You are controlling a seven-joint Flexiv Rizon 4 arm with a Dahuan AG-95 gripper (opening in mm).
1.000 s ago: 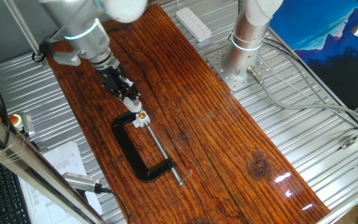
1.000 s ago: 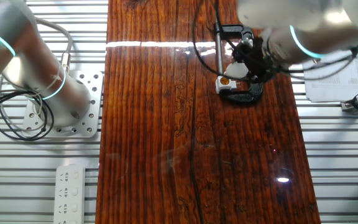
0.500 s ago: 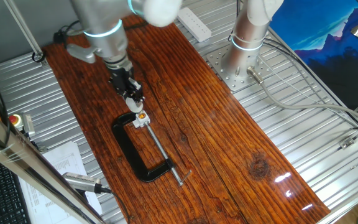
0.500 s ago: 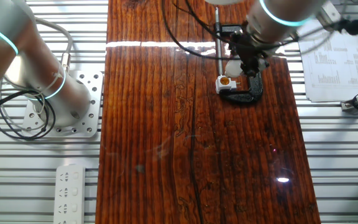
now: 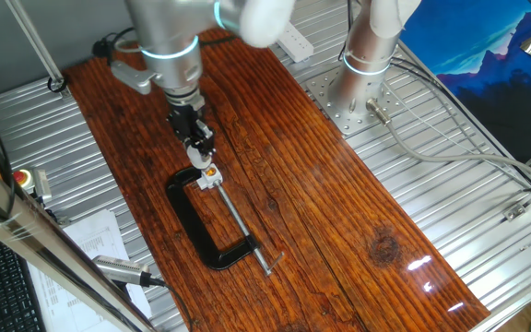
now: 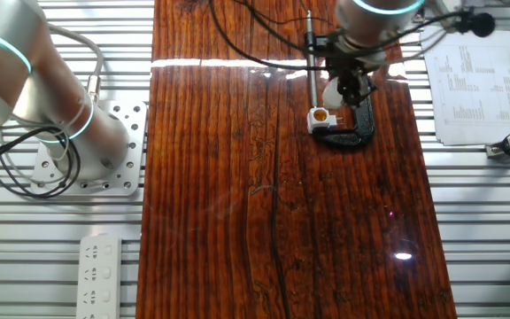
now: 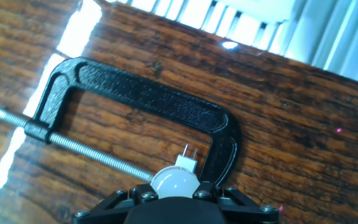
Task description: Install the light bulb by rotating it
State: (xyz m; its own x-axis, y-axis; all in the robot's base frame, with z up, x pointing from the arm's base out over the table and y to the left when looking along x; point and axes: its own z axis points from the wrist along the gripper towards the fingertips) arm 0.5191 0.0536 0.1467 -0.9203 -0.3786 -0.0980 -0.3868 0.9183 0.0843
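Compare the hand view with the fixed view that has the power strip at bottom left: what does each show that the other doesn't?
Only the hand view: the light bulb's rounded cap seen end-on between the fingers, with two metal prongs just beyond it.

Only the fixed view: the socket block's orange centre, the gripper from outside, the power strip and papers.

Both: the black C-clamp with its threaded screw on the wooden table.

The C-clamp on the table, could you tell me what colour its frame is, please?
Black C-clamp frame, with a silvery screw; the hand view shows it best.
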